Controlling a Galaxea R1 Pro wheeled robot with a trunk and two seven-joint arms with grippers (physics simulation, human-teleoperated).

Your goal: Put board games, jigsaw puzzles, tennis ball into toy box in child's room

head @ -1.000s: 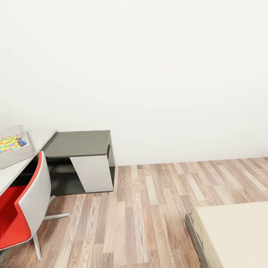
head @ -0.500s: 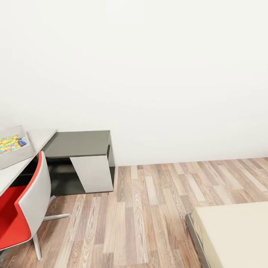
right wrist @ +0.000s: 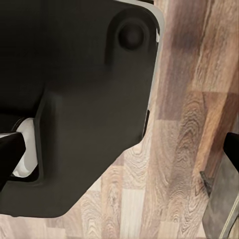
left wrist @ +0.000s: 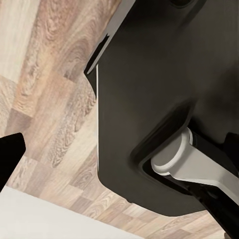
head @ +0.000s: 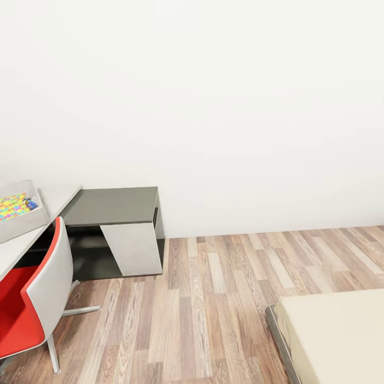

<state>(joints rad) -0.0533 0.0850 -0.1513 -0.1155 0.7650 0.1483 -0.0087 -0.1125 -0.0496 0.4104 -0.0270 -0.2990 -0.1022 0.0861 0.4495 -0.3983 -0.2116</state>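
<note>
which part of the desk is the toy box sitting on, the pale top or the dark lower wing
The pale grey top. The toy box rests there at the head view's left edge, with a multicoloured puzzle sheet inside. The dark grey lower wing stands beside it, nearer the wall corner.

Plain white wall (head: 224, 106) way ahead of my jaws, wood-plank floor (head: 213, 309) running under them. Red and white swivel chair (head: 32, 304) sits off to my left, tucked against the desk. Light's soft and even everywhere.
</note>
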